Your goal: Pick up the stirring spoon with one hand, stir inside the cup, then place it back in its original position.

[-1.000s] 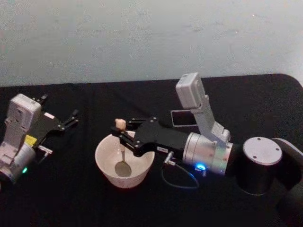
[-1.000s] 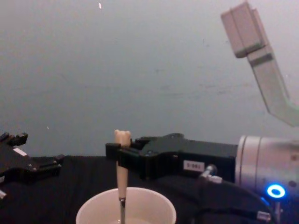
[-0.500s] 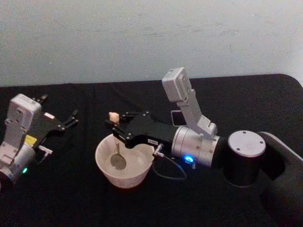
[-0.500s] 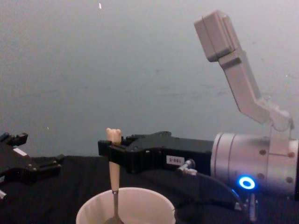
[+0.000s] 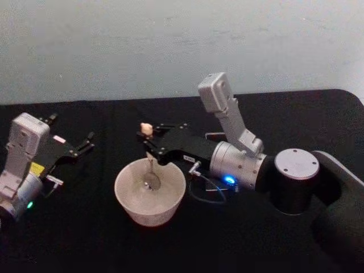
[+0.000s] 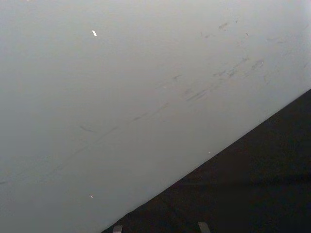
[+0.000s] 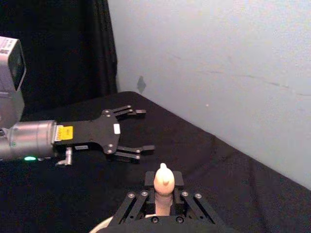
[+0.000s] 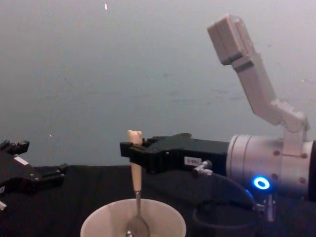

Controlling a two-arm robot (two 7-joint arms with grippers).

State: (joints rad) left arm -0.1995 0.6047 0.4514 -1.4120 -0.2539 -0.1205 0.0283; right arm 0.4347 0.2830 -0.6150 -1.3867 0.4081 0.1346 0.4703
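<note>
a: status?
b: cream-handled metal stirring spoon (image 5: 150,169) is clamped by the black right gripper (image 5: 147,140), bowl held inside the wide cream-white cup (image 5: 149,214).
a: left gripper (image 5: 87,143)?
b: parked at left, fingers spread.

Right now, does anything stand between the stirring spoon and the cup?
Nothing visible does. The right pincer grips the stirring spoon by its handle, its metal bowl inside the cup. The left pincer sits open, aside.

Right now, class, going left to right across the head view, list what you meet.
Left hand, open → cup → blue light on the right arm → round grey joint cap. The right hand, shut on the stirring spoon, sits over the cup, so hand and spoon are omitted.
</note>
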